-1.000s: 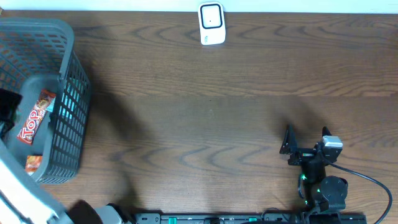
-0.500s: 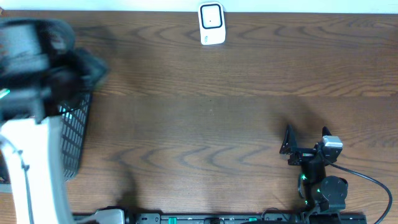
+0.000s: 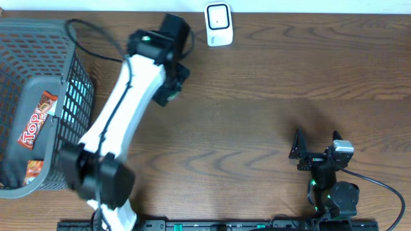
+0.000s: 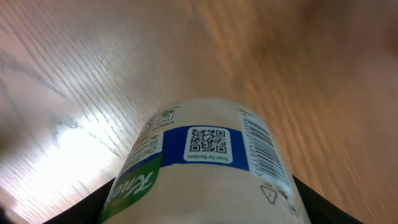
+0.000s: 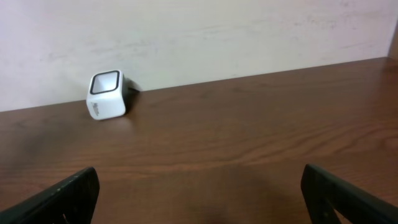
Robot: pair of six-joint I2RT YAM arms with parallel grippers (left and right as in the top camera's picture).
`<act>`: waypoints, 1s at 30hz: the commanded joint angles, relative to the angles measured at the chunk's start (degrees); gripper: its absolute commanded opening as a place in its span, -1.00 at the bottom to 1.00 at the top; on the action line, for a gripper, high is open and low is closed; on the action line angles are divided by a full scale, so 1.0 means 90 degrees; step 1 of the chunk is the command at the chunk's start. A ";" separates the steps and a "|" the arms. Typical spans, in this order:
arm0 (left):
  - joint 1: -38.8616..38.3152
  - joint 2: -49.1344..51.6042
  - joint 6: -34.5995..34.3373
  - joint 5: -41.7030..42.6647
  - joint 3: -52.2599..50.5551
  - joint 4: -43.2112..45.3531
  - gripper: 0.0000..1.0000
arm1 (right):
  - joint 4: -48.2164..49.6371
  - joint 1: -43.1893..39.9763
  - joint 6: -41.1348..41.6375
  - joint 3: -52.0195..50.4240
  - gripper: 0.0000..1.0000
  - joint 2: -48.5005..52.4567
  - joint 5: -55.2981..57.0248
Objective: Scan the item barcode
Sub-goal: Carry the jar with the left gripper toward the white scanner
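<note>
So the left hand (image 4: 205, 206) is clamped on a bottle (image 4: 205, 171). In the left wrist view its two dark fingers (image 4: 93, 208) sit either side of it at the bottom corners of the frame, and the bottle fills the lower middle. I'm saying bottle, but only the labelled part shows, so it might be a jar. The label is white with a blue band and a green bit at lower left. There's a QR code (image 4: 208, 142) dead centre on the blue band and the barcode (image 4: 264, 149) just right of it, running down the side. Both face up toward the camera, with the wood worktop (image 3: 257, 115) blurry behind.

From overhead, the left arm reaches from the bottom left up to the upper middle of the frame. Its dark end sits just left of and below the little white scanner (image 3: 218, 24) at the top edge, near it but not touching. I can't make out the bottle itself from up there.

The grey basket (image 3: 70, 77) is on the far left with a red snack packet (image 3: 35, 122) lying in it.

The right hand (image 3: 316, 144) is parked at the lower right, fingers wide apart with nothing between them. Its camera sees the scanner over at the upper left, against the wall.
</note>
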 commanded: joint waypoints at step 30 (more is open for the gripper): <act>-0.0602 0.2239 -0.2497 0.1331 -0.0024 0.1467 0.44 | -0.0017 0.0058 0.0083 -0.0010 0.99 -0.0032 0.0056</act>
